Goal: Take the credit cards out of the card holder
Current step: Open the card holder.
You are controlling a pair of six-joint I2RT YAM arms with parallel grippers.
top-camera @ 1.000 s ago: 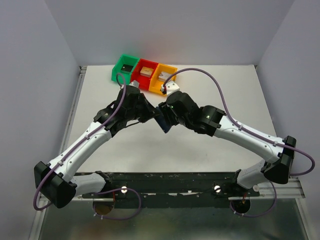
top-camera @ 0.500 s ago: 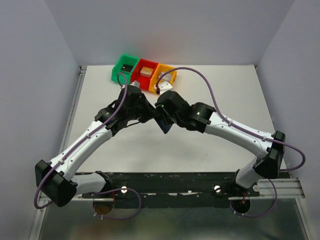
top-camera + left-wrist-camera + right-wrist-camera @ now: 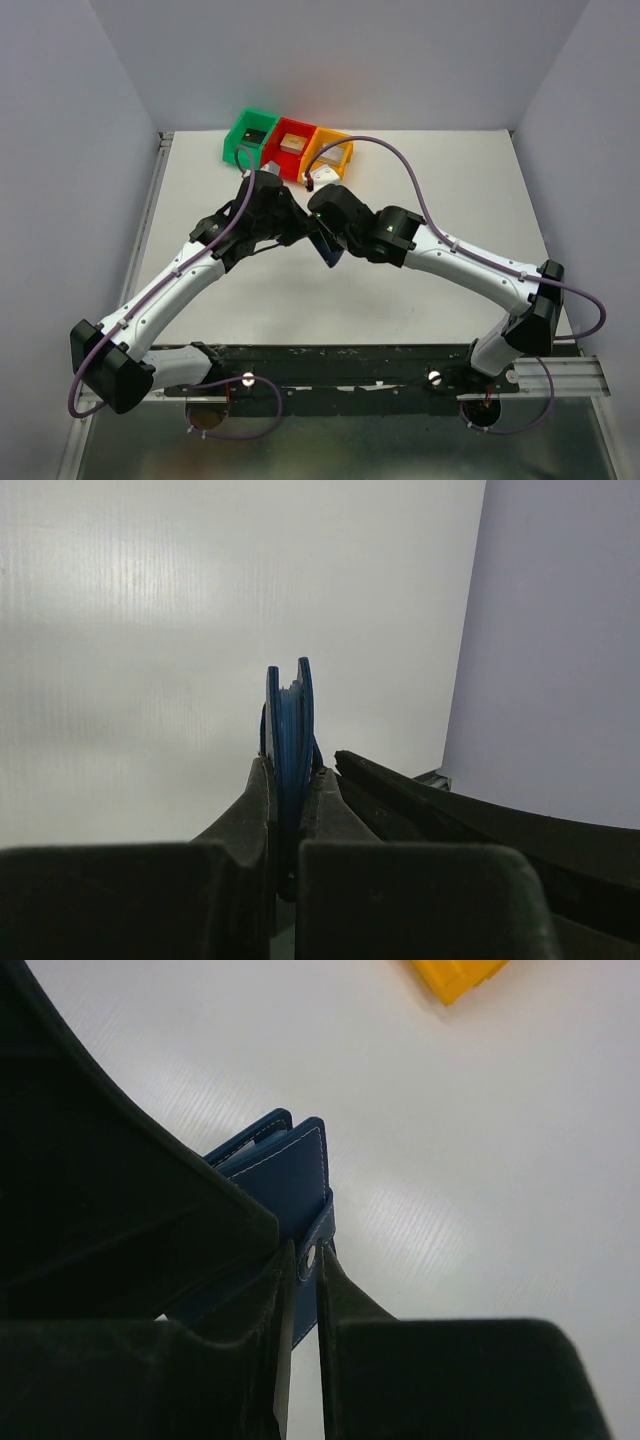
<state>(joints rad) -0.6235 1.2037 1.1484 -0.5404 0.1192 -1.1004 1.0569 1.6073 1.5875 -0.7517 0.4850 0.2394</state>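
The navy-blue card holder (image 3: 327,245) is held in the air above the table's middle, between both grippers. My left gripper (image 3: 290,775) is shut on the closed holder (image 3: 289,720), seen edge-on with its layers pressed together. My right gripper (image 3: 305,1260) is shut on the holder's small strap tab (image 3: 312,1260), where a metal snap shows, beside the blue cover (image 3: 285,1175). In the top view the left gripper (image 3: 300,228) and right gripper (image 3: 325,232) meet at the holder. No credit cards are visible; any inside are hidden.
Three small bins stand at the back: green (image 3: 250,133), red (image 3: 290,143) and orange (image 3: 328,152), the red and orange holding little blocks. A corner of the orange bin (image 3: 455,975) shows in the right wrist view. A white part of my right arm is by the orange bin.
My right arm has swung left and its gripper has closed in on the holder's strap. The left arm and the holder have stayed almost still.
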